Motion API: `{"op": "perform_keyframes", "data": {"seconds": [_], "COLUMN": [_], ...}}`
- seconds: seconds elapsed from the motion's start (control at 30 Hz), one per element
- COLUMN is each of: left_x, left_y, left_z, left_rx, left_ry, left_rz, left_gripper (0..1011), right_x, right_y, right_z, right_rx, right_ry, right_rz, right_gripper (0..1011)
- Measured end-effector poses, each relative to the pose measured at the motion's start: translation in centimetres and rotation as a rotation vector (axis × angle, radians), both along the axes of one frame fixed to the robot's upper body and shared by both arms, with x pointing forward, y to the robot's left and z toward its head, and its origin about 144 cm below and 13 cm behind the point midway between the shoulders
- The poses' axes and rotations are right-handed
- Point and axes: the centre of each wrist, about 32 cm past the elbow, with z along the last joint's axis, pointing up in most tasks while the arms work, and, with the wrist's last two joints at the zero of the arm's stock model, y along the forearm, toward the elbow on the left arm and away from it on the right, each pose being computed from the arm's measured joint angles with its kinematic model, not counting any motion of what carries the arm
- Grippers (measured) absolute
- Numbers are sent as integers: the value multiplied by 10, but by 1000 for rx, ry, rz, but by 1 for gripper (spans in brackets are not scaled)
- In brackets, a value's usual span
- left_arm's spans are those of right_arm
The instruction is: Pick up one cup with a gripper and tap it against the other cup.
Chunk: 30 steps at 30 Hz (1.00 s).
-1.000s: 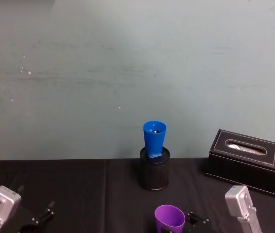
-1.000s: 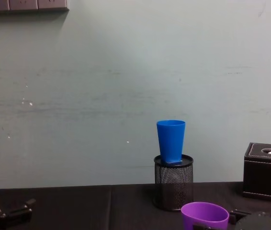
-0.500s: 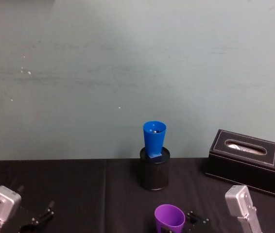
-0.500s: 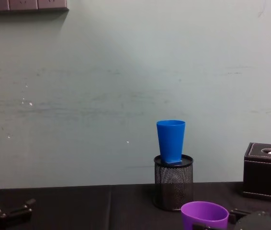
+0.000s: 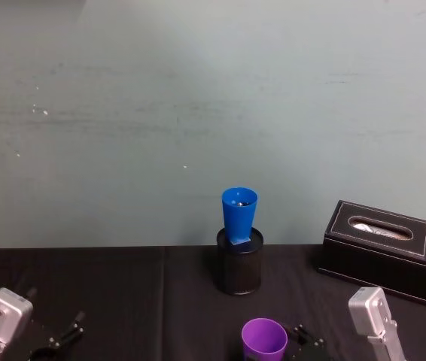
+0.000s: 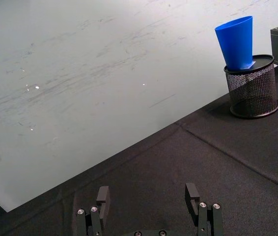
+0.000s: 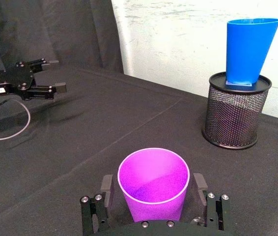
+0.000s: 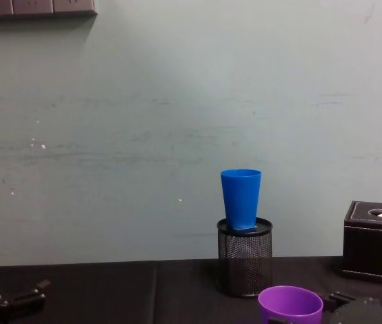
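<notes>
The purple cup (image 7: 153,183) stands upright between the two fingers of my right gripper (image 7: 152,184), which is open around it low over the black cloth; the cup's base is hidden behind the gripper body. The same purple cup (image 5: 265,338) shows at the near edge in the head view. The blue cup (image 5: 238,214) sits slightly tilted on top of a black mesh pen holder (image 5: 238,271), farther back and a little left of the purple cup, apart from it. My left gripper (image 6: 147,196) rests open and empty at the near left.
A black tissue box (image 5: 382,248) stands at the back right of the black tablecloth (image 5: 123,293). A pale wall rises right behind the table. A cable (image 7: 6,123) trails from the left arm across the cloth.
My right gripper has opened wider around the purple cup. The blue cup and the left gripper have stayed put.
</notes>
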Motion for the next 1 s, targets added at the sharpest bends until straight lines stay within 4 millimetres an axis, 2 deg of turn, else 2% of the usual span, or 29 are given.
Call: {"op": "perform_keyframes", "data": {"seconds": [0.3, 0.67, 0.83, 0.97, 1.0], "left_x": [0, 0, 0, 0, 0], "left_y": [0, 0, 0, 0, 0], "left_z": [0, 0, 0, 0, 0], "left_rx": [0, 0, 0, 0, 0], "left_ry": [0, 0, 0, 0, 0], "left_rz": [0, 0, 0, 0, 0], "left_gripper": [1005, 1005, 1005, 1005, 1005], "right_x": [0, -6, -15, -25, -25], "right_y": [0, -3, -7, -7, -7], "right_z": [0, 27, 39, 38, 38], "right_rx": [0, 65, 99, 66, 66], "right_ry": [0, -131, -188, -176, -176], "right_rz": [0, -11, -141, -342, -342], "right_gripper": [1000, 1000, 1000, 1000, 1000]}}
